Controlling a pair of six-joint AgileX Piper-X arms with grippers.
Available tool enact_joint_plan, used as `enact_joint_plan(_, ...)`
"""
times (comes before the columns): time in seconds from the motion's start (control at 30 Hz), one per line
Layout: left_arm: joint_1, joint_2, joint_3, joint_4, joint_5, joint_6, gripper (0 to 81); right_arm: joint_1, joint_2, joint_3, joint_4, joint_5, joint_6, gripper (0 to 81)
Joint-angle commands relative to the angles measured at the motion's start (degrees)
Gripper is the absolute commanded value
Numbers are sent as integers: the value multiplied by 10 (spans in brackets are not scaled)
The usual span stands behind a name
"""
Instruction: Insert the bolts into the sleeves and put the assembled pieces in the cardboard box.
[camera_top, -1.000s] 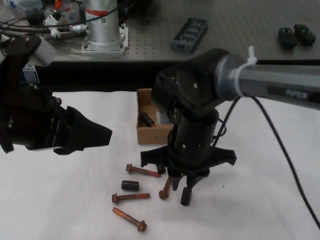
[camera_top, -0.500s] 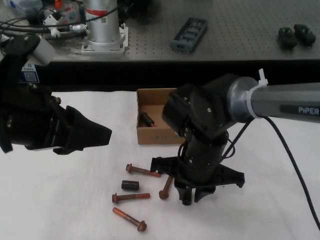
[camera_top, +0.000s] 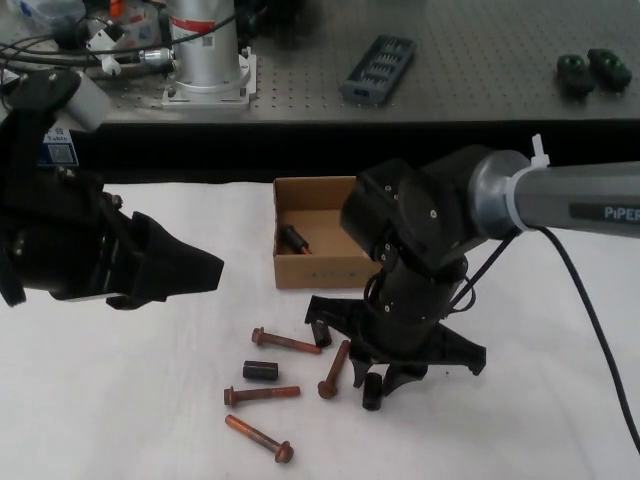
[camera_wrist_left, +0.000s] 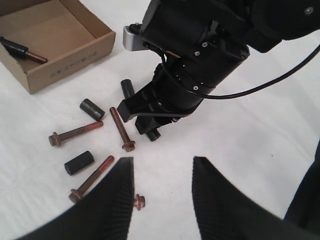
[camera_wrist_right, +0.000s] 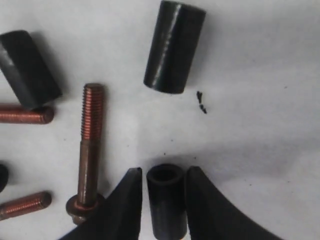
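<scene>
My right gripper (camera_wrist_right: 163, 170) is low over the white cloth, open around a black sleeve (camera_wrist_right: 166, 205) that lies lengthwise between its fingers, open end outward. In the high view that sleeve (camera_top: 372, 391) sits under the right gripper (camera_top: 376, 378), just in front of the cardboard box (camera_top: 300, 272). A copper bolt (camera_wrist_right: 89, 150) lies right beside it, and two more sleeves (camera_wrist_right: 175, 47) (camera_wrist_right: 29, 67) lie farther off. My left gripper (camera_wrist_left: 162, 200) hangs open above the cloth, nothing between its fingers, short of the loose bolts (camera_wrist_left: 75, 134) (camera_wrist_left: 120, 129). One assembled piece (camera_wrist_left: 22, 50) lies in the box.
Several loose bolts (camera_top: 262, 394) and a sleeve (camera_top: 260, 371) are scattered on the cloth (camera_top: 120, 400) in front of the box. Behind the cloth runs a perforated metal bench (camera_top: 450, 70) with a metal post (camera_top: 205, 45), a dark rack (camera_top: 378, 68) and cables.
The right arm has come down and turned over the sleeve in front of the box; its fingers now sit around it. The left arm has kept still.
</scene>
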Motion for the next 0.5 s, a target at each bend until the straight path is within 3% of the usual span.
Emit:
enact_joint_plan(0.0,1,-6,-2,3,1,-2,283,-1,2,0,25,-21,-5,233)
enact_joint_plan(0.27,1,-6,-2,3,1,-2,283,3,2,0,40,-10,-21,225)
enact_joint_plan(0.33,1,-6,-2,3,1,-2,283,3,2,0,39,-10,-35,172)
enact_joint_plan(0.43,1,-6,-2,3,1,-2,283,4,2,0,43,-10,-44,21)
enact_joint_plan(0.47,1,-6,-2,3,1,-1,283,4,2,0,43,-10,-47,21)
